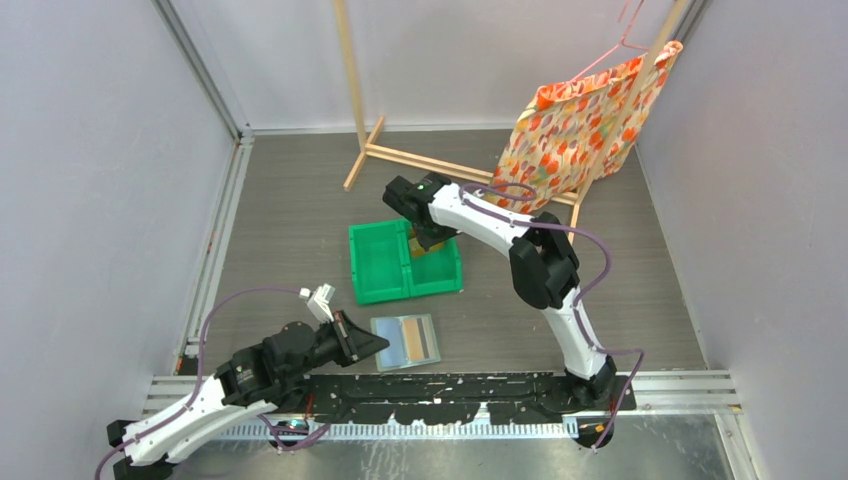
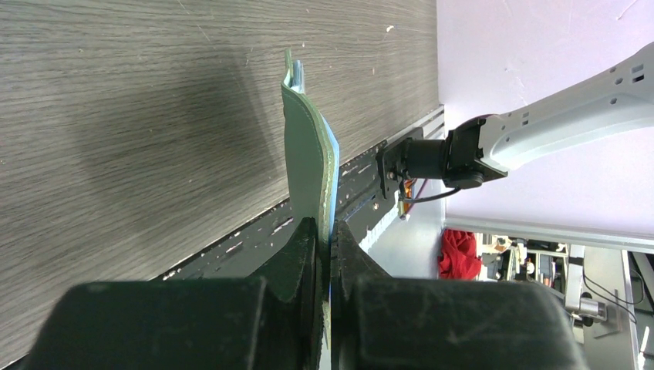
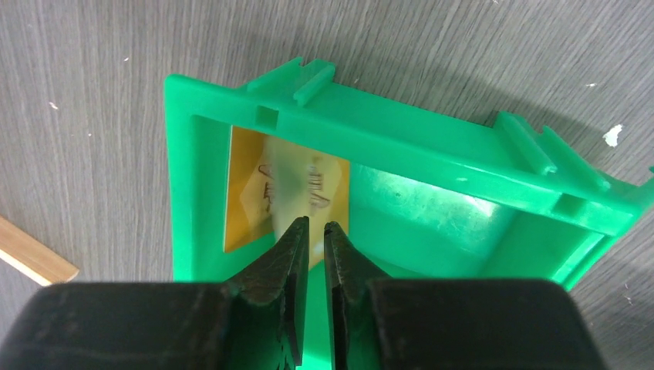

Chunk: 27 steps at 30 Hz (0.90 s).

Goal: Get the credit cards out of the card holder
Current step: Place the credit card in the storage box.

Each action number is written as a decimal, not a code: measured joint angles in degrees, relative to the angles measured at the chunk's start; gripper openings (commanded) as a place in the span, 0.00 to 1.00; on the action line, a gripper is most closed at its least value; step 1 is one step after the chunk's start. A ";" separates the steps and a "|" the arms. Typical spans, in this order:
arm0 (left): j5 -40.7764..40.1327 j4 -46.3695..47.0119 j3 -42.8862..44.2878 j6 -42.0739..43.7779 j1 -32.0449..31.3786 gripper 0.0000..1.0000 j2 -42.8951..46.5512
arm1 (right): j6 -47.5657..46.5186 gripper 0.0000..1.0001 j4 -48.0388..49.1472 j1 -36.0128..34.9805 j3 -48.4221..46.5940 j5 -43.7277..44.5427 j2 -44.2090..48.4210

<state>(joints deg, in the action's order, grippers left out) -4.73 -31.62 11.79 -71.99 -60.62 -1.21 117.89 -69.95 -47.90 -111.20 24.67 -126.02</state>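
The card holder [image 1: 406, 341] is held open above the table near the front rail, with tan and light blue strips showing inside it. My left gripper [image 1: 372, 346] is shut on its left edge. In the left wrist view the grey-green card holder [image 2: 305, 154] rises edge-on from the left gripper [image 2: 325, 227], a light blue layer against it. My right gripper [image 1: 430, 243] hangs over the right compartment of the green bin [image 1: 380, 262]. Its jaws are slightly open with nothing between them [image 3: 316, 226]. A yellow credit card [image 3: 245, 193] lies in the bin [image 3: 385, 139], with a blurred pale card [image 3: 297, 185] just beyond the fingertips.
A wooden rack [image 1: 420, 158] stands at the back. A floral orange fabric bag [image 1: 580, 125] hangs from it on a pink hanger at the back right. The black perforated rail [image 1: 450, 385] runs along the near edge. Grey walls close in both sides.
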 measured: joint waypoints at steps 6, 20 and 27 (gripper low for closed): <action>0.00 -0.13 0.20 0.02 0.00 0.01 0.00 | -0.04 0.18 0.17 0.22 -0.02 -0.46 -1.55; 0.00 -0.44 0.22 0.02 0.00 0.00 0.00 | -0.83 0.12 0.55 0.39 -0.13 -0.52 -1.62; -0.17 -0.44 0.22 0.02 0.00 0.01 0.00 | -2.03 0.12 0.98 0.37 0.98 -0.50 0.70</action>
<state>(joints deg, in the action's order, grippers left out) -4.91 -32.05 12.01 -71.96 -60.62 -1.21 115.85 -68.97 -47.53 -110.21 24.16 -125.32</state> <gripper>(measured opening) 0.045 0.117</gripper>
